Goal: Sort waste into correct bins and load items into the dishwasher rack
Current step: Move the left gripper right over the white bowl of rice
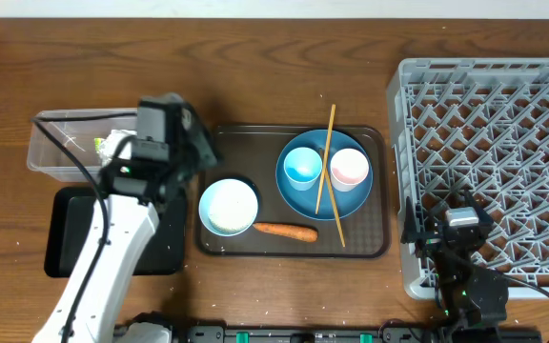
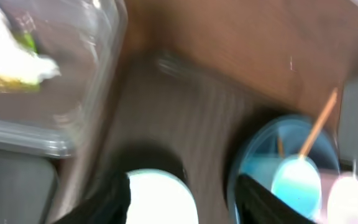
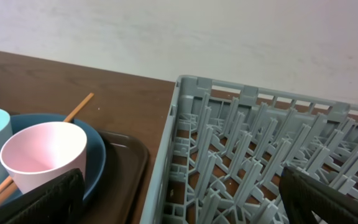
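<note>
L pincer (image 2: 182,196) part open nr bowl (image 1: 229,207); wrapper (image 1: 112,145) in tub (image 1: 55,152)

Colours on my feeds.
I see a grained brown wooden table (image 1: 255,76), a square light grey plastic rack (image 1: 489,171) of lattice pattern, a dark brown serving tray (image 1: 370,246), a large blue plate (image 1: 298,200), a light blue cup (image 1: 303,166), a white-pink cup (image 1: 350,169), a small pale blue bowl (image 1: 229,207), an orange carrot (image 1: 286,231), tan wooden chopsticks (image 1: 329,133), a clear plastic tub (image 1: 50,152), a shallow black tray (image 1: 70,224), and a crumpled white wrapper (image 1: 112,146) with a green-yellow label.
</note>
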`<action>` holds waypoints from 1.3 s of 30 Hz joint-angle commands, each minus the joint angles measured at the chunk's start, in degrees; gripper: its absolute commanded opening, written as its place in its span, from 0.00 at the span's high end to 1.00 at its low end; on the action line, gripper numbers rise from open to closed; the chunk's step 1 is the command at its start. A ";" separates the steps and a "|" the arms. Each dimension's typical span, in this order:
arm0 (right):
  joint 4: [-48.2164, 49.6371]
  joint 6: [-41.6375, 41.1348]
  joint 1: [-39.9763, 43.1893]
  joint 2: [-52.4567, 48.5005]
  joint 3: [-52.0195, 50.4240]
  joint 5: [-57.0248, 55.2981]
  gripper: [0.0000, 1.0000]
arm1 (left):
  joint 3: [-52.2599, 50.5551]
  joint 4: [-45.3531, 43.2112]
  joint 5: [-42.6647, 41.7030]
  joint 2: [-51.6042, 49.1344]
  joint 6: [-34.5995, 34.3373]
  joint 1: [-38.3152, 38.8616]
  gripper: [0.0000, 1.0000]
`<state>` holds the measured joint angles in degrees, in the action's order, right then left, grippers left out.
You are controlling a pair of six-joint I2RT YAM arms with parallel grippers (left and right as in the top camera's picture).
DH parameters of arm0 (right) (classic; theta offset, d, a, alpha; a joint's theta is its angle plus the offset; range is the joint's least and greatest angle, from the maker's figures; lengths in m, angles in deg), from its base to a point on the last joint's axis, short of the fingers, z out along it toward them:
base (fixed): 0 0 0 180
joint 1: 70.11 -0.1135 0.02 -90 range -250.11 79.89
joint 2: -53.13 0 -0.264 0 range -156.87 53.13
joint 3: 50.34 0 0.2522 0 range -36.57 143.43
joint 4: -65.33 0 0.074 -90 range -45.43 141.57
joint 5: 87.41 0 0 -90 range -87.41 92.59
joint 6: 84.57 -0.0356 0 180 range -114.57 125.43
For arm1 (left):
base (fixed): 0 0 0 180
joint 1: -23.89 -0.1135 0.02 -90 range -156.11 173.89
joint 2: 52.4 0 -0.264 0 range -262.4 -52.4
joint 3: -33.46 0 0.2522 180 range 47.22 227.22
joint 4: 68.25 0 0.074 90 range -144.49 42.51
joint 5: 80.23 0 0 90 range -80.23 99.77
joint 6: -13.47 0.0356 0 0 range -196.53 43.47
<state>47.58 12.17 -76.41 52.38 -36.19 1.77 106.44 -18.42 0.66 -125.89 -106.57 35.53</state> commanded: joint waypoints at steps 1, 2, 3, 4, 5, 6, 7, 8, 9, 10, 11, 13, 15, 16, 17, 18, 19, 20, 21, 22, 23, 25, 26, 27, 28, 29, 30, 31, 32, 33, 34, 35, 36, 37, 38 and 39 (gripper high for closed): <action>-0.26 0.63 0.39 0.09 -0.07 0.22 0.01 | -0.09 4.22 -0.98 1.16 -0.52 3.96 0.48; -0.26 0.63 0.39 0.09 -0.07 0.22 0.01 | -0.09 6.45 -0.94 1.16 -0.52 5.29 0.48; -0.26 0.63 0.37 0.09 -0.07 0.22 0.01 | -0.09 8.90 -0.94 1.16 -0.55 6.54 0.49; -0.26 0.63 0.39 0.09 -0.07 0.22 0.01 | -0.09 10.05 -0.92 1.16 -0.74 7.10 0.49; -0.26 0.63 0.39 0.09 -0.07 0.22 0.01 | -0.09 11.67 -0.92 1.16 -0.94 7.82 0.49; -0.26 0.63 0.39 0.09 -0.07 0.22 0.01 | -0.09 13.44 -0.74 1.16 -1.53 8.52 0.50; -0.26 0.63 0.39 0.09 -0.07 0.22 0.01 | -0.09 14.86 -0.72 1.16 -1.81 8.98 0.50; -0.26 0.63 0.39 0.09 -0.07 0.22 0.01 | -0.09 16.31 -0.72 1.16 -1.84 9.33 0.54; -0.26 0.63 0.39 0.09 -0.07 0.22 0.01 | -0.09 17.46 -0.55 1.16 -2.12 9.35 0.56; -0.26 0.63 0.37 0.09 -0.07 0.22 0.01 | -0.09 18.69 -0.20 1.16 -2.82 9.33 0.58; -0.26 0.63 0.39 0.09 -0.07 0.22 0.01 | -0.09 19.58 0.66 1.16 -3.89 9.33 0.58; -0.26 0.63 0.39 0.09 -0.07 0.22 0.01 | -0.09 20.83 3.17 1.16 -6.56 9.33 0.67; -0.26 0.63 0.39 0.09 -0.07 0.22 0.01 | -0.09 21.27 4.87 1.16 -9.22 9.33 0.68; -0.26 0.63 0.37 0.09 -0.07 0.22 0.01 | -0.09 21.22 5.14 1.16 -10.36 9.33 0.68; -0.26 0.63 0.39 0.09 -0.07 0.22 0.01 | -0.09 21.09 5.40 1.16 -11.08 9.33 0.67; -0.26 0.63 0.39 0.09 -0.07 0.22 0.01 | -0.09 21.03 5.55 1.09 -11.41 9.33 0.67; -0.26 0.63 0.37 0.09 -0.07 0.22 0.01 | -0.09 20.87 5.57 0.96 -11.47 9.33 0.67; -0.26 0.63 0.37 0.09 -0.07 0.22 0.01 | -0.09 20.87 5.57 0.74 -11.47 9.33 0.67; -0.26 0.63 0.39 0.09 -0.07 0.22 0.01 | -0.09 20.87 5.57 0.46 -11.47 9.33 0.67; -0.26 0.63 0.39 0.09 -0.07 0.22 0.01 | -0.11 20.87 5.55 0.09 -11.50 9.35 0.67; -0.26 0.63 0.39 0.09 -0.07 0.22 0.01 | -0.11 20.90 5.53 -0.31 -11.72 9.35 0.68; -0.26 0.63 0.37 0.09 -0.07 0.22 0.01 | -0.15 20.90 5.51 -1.05 -11.69 9.35 0.74; -0.26 0.63 0.37 0.09 -0.07 0.22 0.01 | -0.17 20.90 5.51 -1.44 -11.67 9.38 0.75; -0.26 0.63 0.37 0.09 -0.07 0.22 0.01 | -0.20 20.90 5.51 -1.95 -11.65 9.53 0.75; -0.26 0.63 0.39 0.09 -0.07 0.22 0.01 | -0.20 20.87 5.53 -2.45 -11.65 9.75 0.75; -0.26 0.63 0.39 0.09 -0.07 0.22 0.01 | -0.20 20.87 5.53 -3.02 -11.63 10.05 0.75; -0.26 0.63 0.39 0.09 -0.07 0.22 0.01 | -0.20 20.87 5.55 -3.54 -11.63 10.32 0.75; -0.26 0.63 0.37 0.09 -0.07 0.22 0.01 | -0.20 20.87 5.55 -4.00 -11.63 10.56 0.75; -0.26 0.63 0.37 0.09 -0.07 0.22 0.01 | -0.20 20.87 5.73 -4.44 -11.63 10.75 0.75; -0.26 0.63 0.39 0.09 -0.07 0.22 0.01 | -0.20 20.85 5.79 -4.87 -11.63 10.91 0.75; -0.26 0.63 0.39 0.09 -0.07 0.22 0.01 | -0.20 20.74 5.97 -5.31 -11.65 10.95 0.75; -0.26 0.63 0.37 0.09 -0.07 0.22 0.01 | -0.20 20.61 5.97 -5.75 -11.63 10.95 0.75; -0.26 0.63 0.39 0.09 -0.07 0.22 0.01 | -0.20 20.46 5.97 -6.19 -11.65 10.95 0.75; -0.26 0.63 0.39 0.09 -0.07 0.22 0.01 | -0.20 20.39 5.97 -6.56 -11.65 10.95 0.75; -0.26 0.63 0.37 0.09 -0.07 0.22 0.01 | -0.20 20.31 5.97 -6.95 -11.65 10.95 0.75; -0.26 0.63 0.39 0.09 -0.07 0.22 0.01 | -0.20 20.26 5.97 -7.41 -11.65 10.95 0.75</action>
<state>47.55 12.17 -76.41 52.38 -36.19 1.77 106.33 1.91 5.52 -132.21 -117.45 46.31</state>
